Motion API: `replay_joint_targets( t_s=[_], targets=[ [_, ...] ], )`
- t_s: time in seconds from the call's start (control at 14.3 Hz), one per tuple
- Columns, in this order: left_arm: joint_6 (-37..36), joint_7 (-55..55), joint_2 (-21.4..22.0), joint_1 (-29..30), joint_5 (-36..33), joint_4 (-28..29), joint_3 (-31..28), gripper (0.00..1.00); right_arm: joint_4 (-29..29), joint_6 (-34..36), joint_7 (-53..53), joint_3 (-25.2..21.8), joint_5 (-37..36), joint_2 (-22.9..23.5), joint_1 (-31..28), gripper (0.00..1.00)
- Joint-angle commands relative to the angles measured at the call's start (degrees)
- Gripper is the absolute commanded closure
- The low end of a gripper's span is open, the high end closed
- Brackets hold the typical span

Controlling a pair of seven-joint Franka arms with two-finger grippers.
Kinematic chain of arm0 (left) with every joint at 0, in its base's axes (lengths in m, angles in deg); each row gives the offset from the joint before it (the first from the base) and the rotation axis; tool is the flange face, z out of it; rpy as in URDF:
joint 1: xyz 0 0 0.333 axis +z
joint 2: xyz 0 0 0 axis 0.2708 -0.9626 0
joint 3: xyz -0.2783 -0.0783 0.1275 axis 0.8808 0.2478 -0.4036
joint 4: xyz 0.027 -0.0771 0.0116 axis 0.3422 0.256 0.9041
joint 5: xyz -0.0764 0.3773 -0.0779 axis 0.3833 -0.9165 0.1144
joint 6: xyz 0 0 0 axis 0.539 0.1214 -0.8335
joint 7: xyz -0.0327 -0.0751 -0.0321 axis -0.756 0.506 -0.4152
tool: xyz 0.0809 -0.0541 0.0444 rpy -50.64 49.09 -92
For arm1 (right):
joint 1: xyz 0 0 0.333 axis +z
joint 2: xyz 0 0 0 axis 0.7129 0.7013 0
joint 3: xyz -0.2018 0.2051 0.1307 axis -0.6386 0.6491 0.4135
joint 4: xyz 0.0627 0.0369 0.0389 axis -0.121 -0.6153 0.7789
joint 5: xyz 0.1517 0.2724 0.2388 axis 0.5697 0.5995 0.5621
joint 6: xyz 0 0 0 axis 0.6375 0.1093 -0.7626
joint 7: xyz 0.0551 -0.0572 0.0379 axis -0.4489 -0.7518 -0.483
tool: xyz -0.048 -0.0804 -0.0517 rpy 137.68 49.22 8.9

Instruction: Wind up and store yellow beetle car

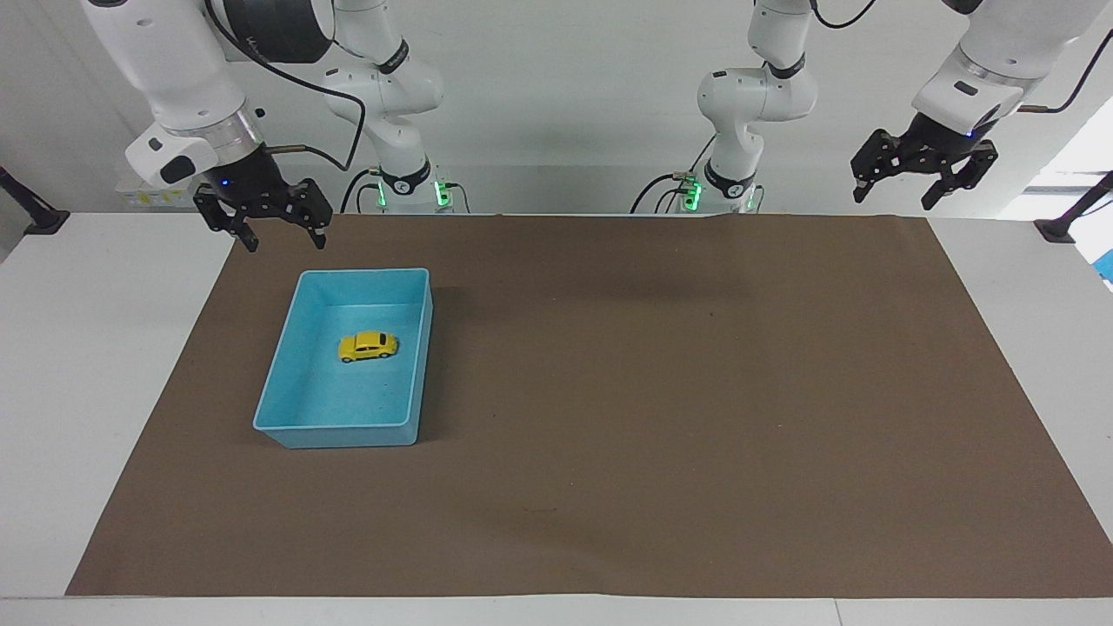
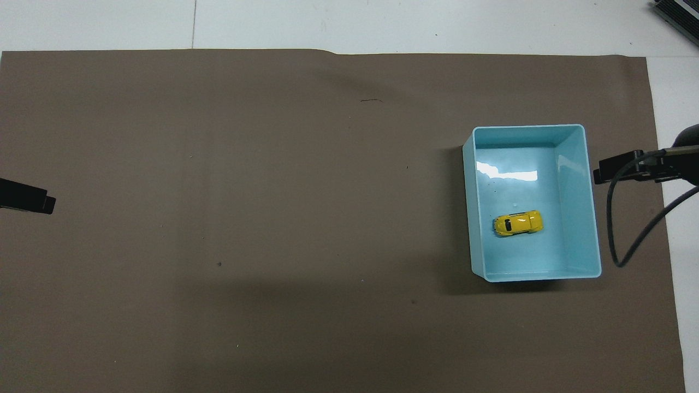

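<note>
brown mat. yellow beetle car inside blue bin. right gripper and left gripper raised, wide open, empty. storing looks done; nothing pending.

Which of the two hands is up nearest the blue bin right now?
The right hand, open above the mat by the blue bin; the left hand hangs at the other end.

You have both arms raised clear of the table near their bases, the left gripper and the right gripper each pointing downward with fingers spread apart.
</note>
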Motion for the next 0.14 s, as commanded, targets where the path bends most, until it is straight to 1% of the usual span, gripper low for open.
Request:
replay_joint_targets(
  t_s=[0.0, 0.07],
  targets=[
    [-0.8, 0.6, 1.3, 0.3, -0.5, 1.1, 0.1, 0.0, 0.8, 0.8, 0.9, 0.2, -0.2, 0.2, -0.6, 0.0],
    [-0.8, 0.6, 1.3, 0.3, -0.6, 1.2, 0.2, 0.0, 0.8, 0.6, 0.4, 0.1, -0.3, 0.2, -0.7, 0.0]
  ],
)
